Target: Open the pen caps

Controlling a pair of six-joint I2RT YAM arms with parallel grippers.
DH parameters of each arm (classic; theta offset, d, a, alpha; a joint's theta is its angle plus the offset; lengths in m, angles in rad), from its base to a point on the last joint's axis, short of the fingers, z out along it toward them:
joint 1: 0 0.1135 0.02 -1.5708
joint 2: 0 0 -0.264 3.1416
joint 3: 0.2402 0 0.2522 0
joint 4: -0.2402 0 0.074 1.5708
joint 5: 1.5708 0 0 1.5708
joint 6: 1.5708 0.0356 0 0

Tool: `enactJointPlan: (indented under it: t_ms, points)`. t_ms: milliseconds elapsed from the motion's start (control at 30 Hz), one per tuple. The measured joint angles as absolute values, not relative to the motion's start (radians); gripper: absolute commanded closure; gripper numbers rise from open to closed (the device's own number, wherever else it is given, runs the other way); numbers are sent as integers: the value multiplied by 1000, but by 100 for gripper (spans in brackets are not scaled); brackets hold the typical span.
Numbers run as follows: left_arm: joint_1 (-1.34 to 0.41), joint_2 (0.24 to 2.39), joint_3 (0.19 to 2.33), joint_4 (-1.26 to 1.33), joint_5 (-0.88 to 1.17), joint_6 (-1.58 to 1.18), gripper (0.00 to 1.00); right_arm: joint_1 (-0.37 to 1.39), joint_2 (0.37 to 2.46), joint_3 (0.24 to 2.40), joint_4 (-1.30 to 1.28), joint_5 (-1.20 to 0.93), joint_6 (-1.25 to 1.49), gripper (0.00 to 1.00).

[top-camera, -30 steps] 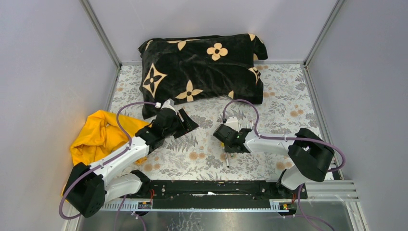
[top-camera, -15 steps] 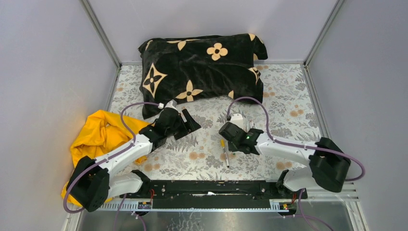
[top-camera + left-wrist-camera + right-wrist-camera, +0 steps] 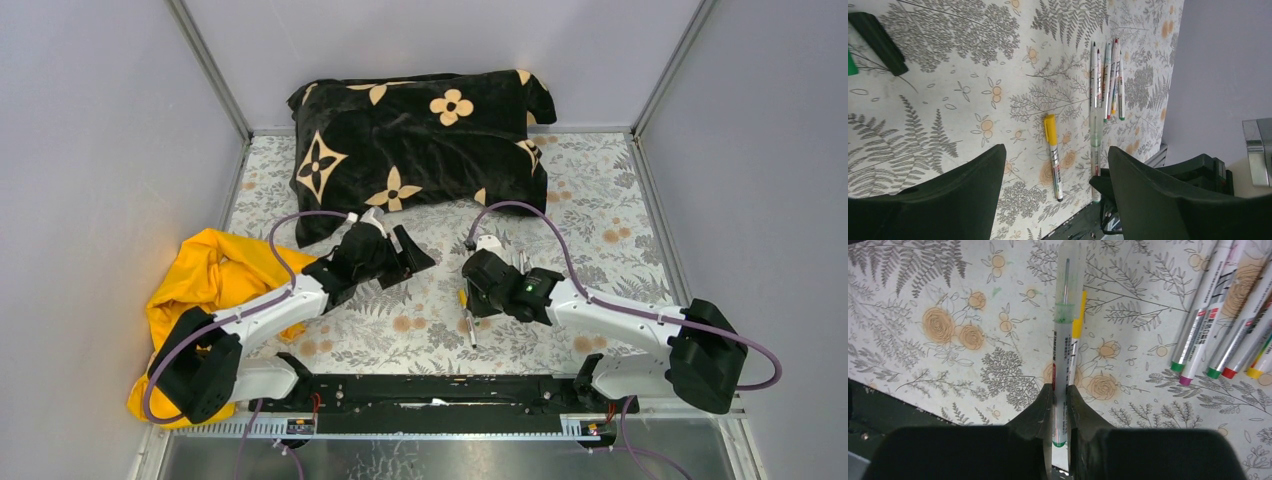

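My right gripper (image 3: 1060, 390) is shut on a whitish pen barrel (image 3: 1061, 355). The pen points away from it, just above the floral table. A translucent green-tinged cap (image 3: 1066, 285) covers its tip. A pen with a yellow cap (image 3: 1049, 129) lies on the table beside the held pen, and it also shows in the top view (image 3: 462, 298). My left gripper (image 3: 1055, 150) is open and empty. It hovers above bare table, to the left of my right gripper (image 3: 472, 288). Several more pens (image 3: 1228, 330) lie side by side, with green, magenta, red and yellow ends.
A black pillow with tan flowers (image 3: 420, 140) lies at the back. A yellow cloth (image 3: 210, 280) lies at the left by my left arm. A black oblong object (image 3: 878, 36) and a small green thing (image 3: 850, 64) lie at the left edge of the left wrist view.
My left gripper has moved right toward the centre. My right arm has swung its elbow out to the right and lifted its gripper, still holding the pen.
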State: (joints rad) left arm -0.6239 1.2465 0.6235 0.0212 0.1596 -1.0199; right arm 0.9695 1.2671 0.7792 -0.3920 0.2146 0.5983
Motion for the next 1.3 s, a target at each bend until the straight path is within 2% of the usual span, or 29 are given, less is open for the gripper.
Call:
enactJointPlan:
  t_ms: [800,967,1300]
  points:
    - [-702,1332,649,113,176,-1091,21,1041,1328,849,-323,169,592,95]
    - [-707,1345,656,124,176,-1099,24,1044,1334,852,-311,163,592,95]
    - [-713,1366,656,138,176,-1116,38,1047,1343,867,-301,163,591,96]
